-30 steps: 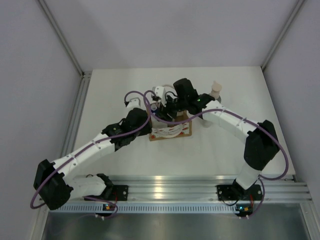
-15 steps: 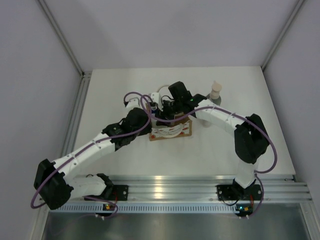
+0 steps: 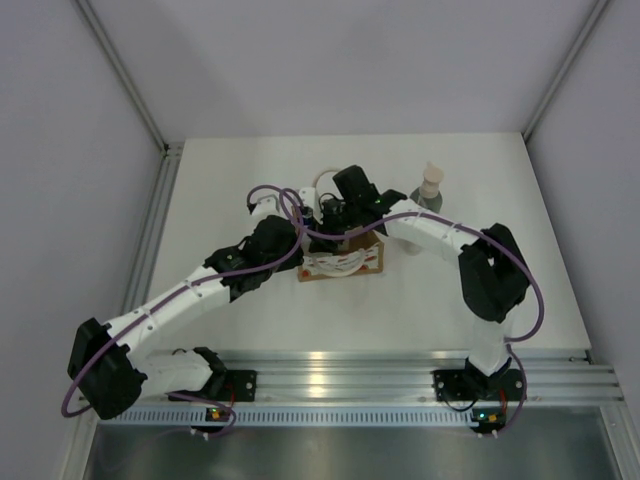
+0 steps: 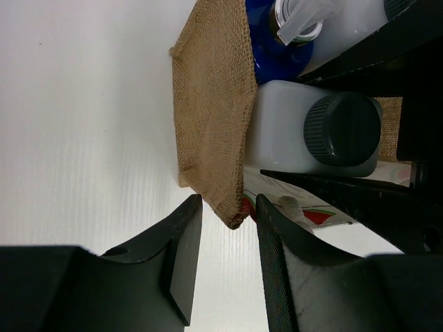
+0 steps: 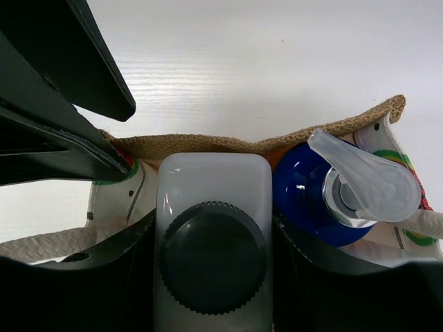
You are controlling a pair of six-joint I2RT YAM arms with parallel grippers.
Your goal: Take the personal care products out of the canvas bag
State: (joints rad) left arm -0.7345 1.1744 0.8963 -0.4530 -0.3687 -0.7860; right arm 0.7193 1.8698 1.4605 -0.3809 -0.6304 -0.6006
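Closing in on the canvas bag point(image 3: 342, 264): over the last sec. the R arm has swung in toward the centre of the worktop point(image 3: 230, 180) and dropped. The R hand point(image 5: 213, 238) now sits in the bag mouth. Bag pos. unchanged, approx. mid-worktop; L arm unchanged.

Status, R hand: fingers point(image 5: 118, 270) straddle the white bottle point(image 5: 213, 176) w/ dark cap, one on each flank, close against it. Firm clamp vs. light contact: cannot tell from the wrist view.

Status, L hand point(image 4: 227, 204): part open around the bag's woven rim at one corner, fabric between the two fingers. Judged function: anchor the bag so it does not lift w/ the bottle.

Contents:
- White bottle: upright inside the bag, against one woven wall.
- Blue-topped bottle point(image 5: 308, 190), clear pump nozzle: also inside, touching the white bottle on one side.
- Grey-green bottle point(image 3: 430, 188) w/ beige pump: outside the bag, toward the far edge, right of centre.

Meaning for task: one product out, min. two left in. Approach phase appears complete; next req. is full closure, then a straight vertical lift.

Risk: the neighbour bottle is packed tight and may drag or tip. The bag wall may ride up if the L pinch slips.
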